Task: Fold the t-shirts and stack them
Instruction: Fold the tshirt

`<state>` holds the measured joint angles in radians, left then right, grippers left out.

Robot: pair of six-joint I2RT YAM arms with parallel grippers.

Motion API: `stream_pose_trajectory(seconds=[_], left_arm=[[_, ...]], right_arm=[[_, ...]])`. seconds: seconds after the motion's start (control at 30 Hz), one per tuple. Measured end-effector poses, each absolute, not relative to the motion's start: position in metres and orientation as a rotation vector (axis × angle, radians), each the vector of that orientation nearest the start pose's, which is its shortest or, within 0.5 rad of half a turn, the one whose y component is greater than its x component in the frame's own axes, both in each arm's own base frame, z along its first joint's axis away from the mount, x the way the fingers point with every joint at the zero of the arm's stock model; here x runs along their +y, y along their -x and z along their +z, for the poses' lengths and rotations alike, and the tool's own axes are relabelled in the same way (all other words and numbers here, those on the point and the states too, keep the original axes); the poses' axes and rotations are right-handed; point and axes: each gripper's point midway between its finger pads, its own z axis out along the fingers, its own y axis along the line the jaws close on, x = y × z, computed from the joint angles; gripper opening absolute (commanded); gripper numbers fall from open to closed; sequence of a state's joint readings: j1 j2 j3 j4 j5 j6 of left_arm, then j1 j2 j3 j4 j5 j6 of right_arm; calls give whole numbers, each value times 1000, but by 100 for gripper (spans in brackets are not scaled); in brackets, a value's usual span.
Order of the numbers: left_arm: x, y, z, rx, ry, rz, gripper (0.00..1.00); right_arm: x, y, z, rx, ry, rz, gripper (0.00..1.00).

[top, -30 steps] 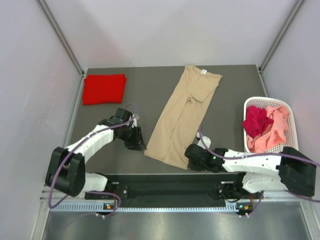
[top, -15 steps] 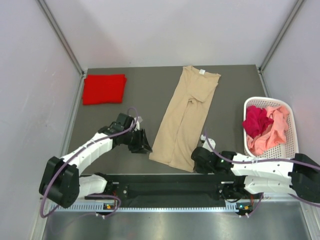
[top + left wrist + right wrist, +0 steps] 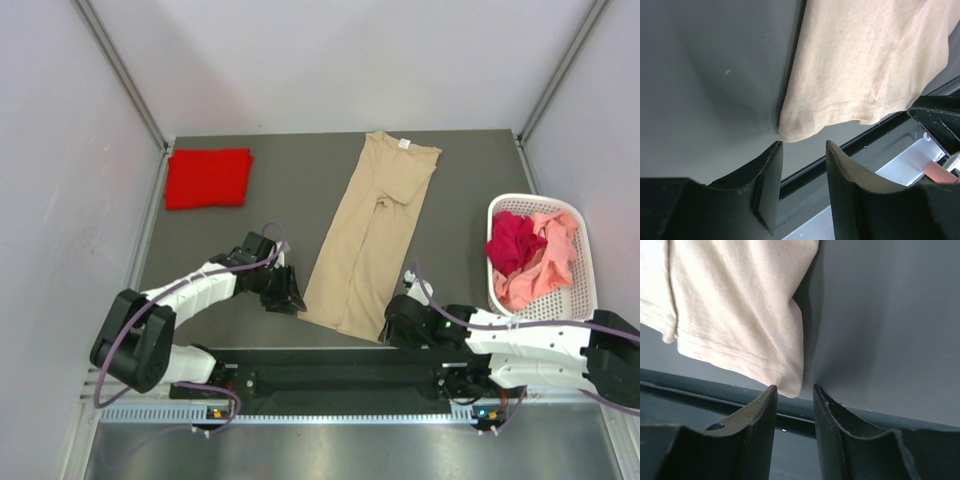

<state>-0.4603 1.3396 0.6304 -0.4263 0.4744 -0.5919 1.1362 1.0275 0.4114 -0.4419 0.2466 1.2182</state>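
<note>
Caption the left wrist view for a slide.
Left gripper, jaws apart, poised near the hemmed corner of the tan t-shirt on the dark table.

Folded shirt [image 3: 208, 178] far left on table [image 3: 290, 180], spread shirt [image 3: 370, 235] middle, basket [image 3: 520, 200] right with crumpled shirts [image 3: 535, 255] in it. My left gripper [image 3: 290, 297] beside spread shirt's near-left corner, right gripper [image 3: 392, 322] beside near-right.

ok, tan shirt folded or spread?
Half folded: tan shirt lies as one long narrow strip, sides tucked in, no crosswise fold yet.
</note>
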Motion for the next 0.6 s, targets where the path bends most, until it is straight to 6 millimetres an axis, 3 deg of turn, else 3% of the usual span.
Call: stream_pose_trajectory(seconds=[0.37, 0.47, 0.5, 0.53, 0.6], left_arm=[[-200, -172, 25, 2898, 37, -906, 34], [-201, -172, 25, 2896, 33, -909, 22], [-201, -171, 25, 2897, 28, -913, 7], [-202, -171, 24, 2900, 34, -916, 0], [-203, -170, 23, 2906, 30, -919, 0]], right_arm=[[214, -102, 18, 2660, -296, 582, 32], [214, -102, 18, 2662, -302, 580, 22], [214, -102, 17, 2663, -300, 578, 11], [213, -101, 16, 2665, -298, 575, 4], [211, -100, 14, 2670, -307, 566, 0]])
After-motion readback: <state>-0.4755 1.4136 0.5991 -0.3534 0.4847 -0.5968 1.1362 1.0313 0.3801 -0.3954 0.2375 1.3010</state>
